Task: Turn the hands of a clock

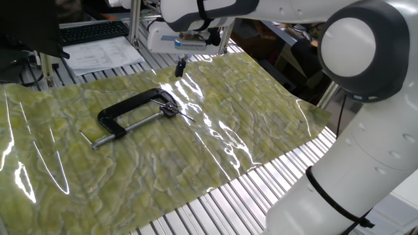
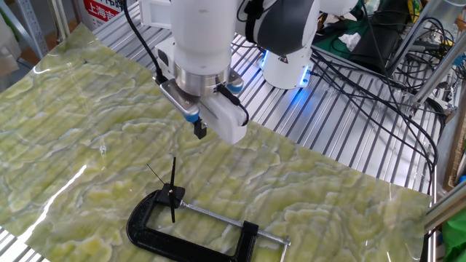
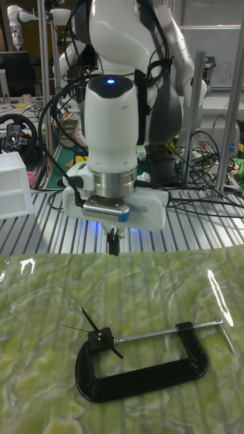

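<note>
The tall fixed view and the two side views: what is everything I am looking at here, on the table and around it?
C-clamp: one, black with a silver screw, lying flat on the green sheet.
Clock hands: one small set, thin and black, held in the clamp's jaw, sticking out beyond it.
Sheet: one, mottled green under glossy film, covering the table.
Table: one, ribbed silver metal, showing around the sheet.
Keyboard: one, black, at the far edge behind the sheet.
Papers: a white stack beside the keyboard.
Cables: several, black, on the bare metal near the robot's base.
Arms: several, one in front and others in the background, white with grey joints.
Tool: one, fingers together, in the air above the sheet, holding nothing.
</note>
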Controlling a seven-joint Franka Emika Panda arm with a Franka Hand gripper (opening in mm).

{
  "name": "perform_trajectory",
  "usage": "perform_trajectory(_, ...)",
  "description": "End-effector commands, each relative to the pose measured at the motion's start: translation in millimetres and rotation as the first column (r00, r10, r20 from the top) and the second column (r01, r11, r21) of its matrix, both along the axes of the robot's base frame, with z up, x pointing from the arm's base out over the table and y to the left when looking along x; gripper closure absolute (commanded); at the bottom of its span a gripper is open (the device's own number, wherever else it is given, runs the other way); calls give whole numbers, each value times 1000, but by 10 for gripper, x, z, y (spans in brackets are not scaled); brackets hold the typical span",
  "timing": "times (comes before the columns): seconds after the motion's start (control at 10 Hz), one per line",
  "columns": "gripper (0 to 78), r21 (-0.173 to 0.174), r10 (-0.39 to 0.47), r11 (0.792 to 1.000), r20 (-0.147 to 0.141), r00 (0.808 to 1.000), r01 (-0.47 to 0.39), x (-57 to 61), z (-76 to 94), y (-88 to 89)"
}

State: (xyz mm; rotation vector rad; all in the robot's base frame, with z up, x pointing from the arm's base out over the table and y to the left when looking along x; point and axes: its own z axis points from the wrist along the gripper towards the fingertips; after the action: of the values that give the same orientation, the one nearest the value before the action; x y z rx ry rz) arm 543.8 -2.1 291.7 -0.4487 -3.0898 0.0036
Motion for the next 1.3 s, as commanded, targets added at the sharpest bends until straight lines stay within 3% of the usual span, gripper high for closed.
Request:
perform_trajectory(0.1,776,-32,2,999,1,1000,-2,4,13,-2)
perform_trajectory(0.2,776,-49,-9,999,-1,1000,9,4,13,-2)
perform_trajectory(0.6,776,-37,-98,995,-32,995,96,4,13,-2)
perform_trajectory(0.9,776,-33,-121,992,-25,992,120,4,13,-2)
perform_trajectory(1.1,776,-18,-118,993,-29,993,117,4,13,-2)
perform_trajectory(1.3,776,21,-103,994,-37,994,103,4,13,-2)
